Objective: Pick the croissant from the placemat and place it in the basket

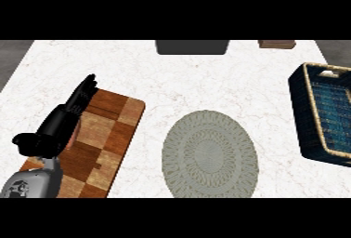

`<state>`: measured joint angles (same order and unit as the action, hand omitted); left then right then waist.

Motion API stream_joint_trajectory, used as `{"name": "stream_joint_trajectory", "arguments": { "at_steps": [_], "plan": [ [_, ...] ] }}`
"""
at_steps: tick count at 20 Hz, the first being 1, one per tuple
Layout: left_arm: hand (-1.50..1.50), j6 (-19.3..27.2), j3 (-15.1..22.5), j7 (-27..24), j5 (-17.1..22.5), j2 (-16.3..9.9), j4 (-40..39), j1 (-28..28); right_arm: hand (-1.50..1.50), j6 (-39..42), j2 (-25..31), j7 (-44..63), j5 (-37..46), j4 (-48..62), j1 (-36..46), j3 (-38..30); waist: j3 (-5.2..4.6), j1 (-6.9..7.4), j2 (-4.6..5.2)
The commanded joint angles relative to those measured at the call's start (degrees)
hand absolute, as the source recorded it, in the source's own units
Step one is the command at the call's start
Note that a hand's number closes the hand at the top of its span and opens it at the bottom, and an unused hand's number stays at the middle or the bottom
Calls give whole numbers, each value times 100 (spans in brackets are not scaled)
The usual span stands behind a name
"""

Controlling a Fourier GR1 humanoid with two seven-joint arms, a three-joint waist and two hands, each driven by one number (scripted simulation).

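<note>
The black left hand (63, 118) rests released, fingers straight, over the checkered wooden cutting board (113, 139), left of the round grey woven placemat (209, 155); the dark blue wicker basket (312, 116) sits right of it at the counter's edge.

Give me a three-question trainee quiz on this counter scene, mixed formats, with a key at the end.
1. True or false: a croissant lies on the round grey placemat.
2. Multiple choice: the left hand shows over which thing? A) the basket B) the checkered wooden cutting board C) the placemat.
3. Fill in: the basket sits at the view's ____ edge.

Key
1. False; the placemat is bare and no croissant shows anywhere.
2. B; the hand's fingers are straight, pointing away from the robot.
3. Right.
</note>
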<state>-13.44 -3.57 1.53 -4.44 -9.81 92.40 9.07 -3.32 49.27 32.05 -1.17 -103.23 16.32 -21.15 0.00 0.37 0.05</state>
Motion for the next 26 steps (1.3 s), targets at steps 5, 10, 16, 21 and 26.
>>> {"name": "stream_joint_trajectory", "arguments": {
  "at_steps": [5,10,16,21,26],
  "plan": [
    [0,-6,-18,65,8,46,-16,12,150,111,-380,-2018,429,1941,157,-154,4,27,9],
    [0,-92,-151,556,244,-18,311,169,150,-237,-500,-2647,901,2367,286,-154,3,12,-1],
    [0,-49,-16,-57,-40,50,36,-144,150,-530,-704,-3178,462,3362,752,-766,4,28,2],
    [0,31,-19,-130,-144,117,-324,147,-150,-316,-278,-4097,745,4938,1586,-594,4,54,23],
    [0,-9,31,211,-125,95,329,-125,-150,-201,-431,-4177,636,4592,1513,-511,1,10,-3]
  ]
}}
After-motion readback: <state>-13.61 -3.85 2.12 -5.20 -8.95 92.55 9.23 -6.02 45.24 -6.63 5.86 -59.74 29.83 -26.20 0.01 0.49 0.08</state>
